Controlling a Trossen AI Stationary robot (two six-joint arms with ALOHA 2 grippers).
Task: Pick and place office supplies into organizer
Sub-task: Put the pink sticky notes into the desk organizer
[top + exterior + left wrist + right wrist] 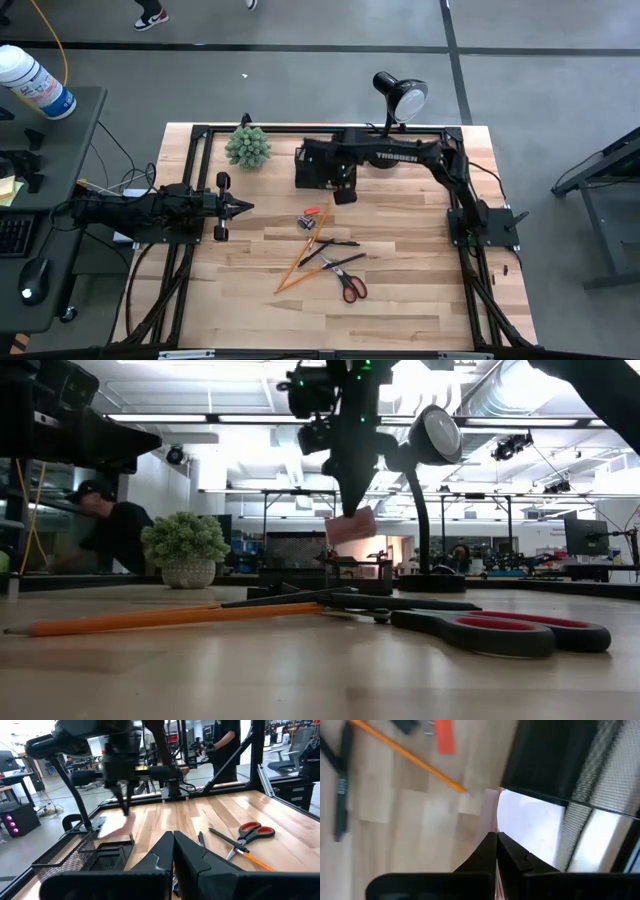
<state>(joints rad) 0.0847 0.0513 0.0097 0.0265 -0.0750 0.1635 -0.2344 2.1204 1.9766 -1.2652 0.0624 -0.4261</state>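
Right gripper [349, 512] clamped on pink sticky-note pad [350, 525], hanging over the organizer [322, 166] edge. Left gripper [247, 207] closed, empty, parked at table's left. Scissors [347, 281], pencils [300, 261] on the table mid-board.

Robotics laboratory in an open-plan industrial hall. A wooden table [400, 300] edged by a black metal frame [180, 290] carries 2 arms. Grey concrete floor [300, 90] surrounds it. Beyond, exposed ceiling ducts [500, 400], strip lighting, further frame rigs [290, 530], monitors [585, 538], an office chair [295, 750] and seated or standing people [110, 525].
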